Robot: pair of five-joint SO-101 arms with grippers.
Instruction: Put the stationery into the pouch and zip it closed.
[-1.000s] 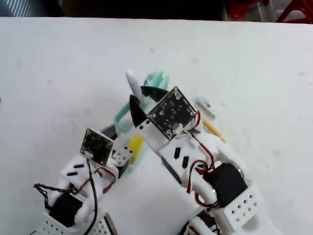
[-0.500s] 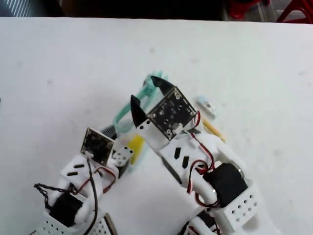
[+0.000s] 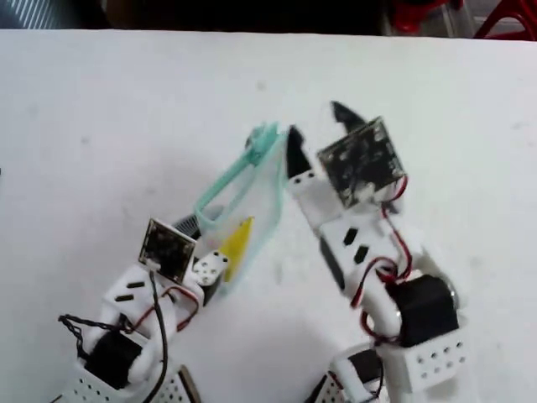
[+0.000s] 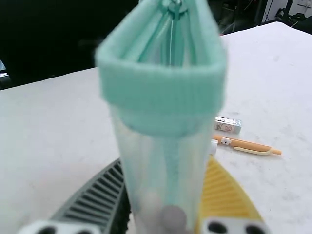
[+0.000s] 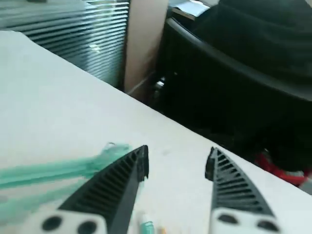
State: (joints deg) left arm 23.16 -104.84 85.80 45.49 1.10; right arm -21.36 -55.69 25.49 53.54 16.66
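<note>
Seen from above, the left gripper (image 3: pixel 220 225) has its grey and yellow fingers closed on the near end of the green pouch (image 3: pixel 247 180). The right gripper (image 3: pixel 319 134) holds its black fingers spread, with one tip just beside the pouch's far end. In the left wrist view the pouch stands pinched between the fingers with its rim spread open, and a pen (image 4: pixel 246 145) and a small box (image 4: pixel 227 125) lie on the table (image 4: pixel 48 126) beyond the yellow finger. In the right wrist view the fingers are parted above the table, with the pouch's green edge beside one of them.
</note>
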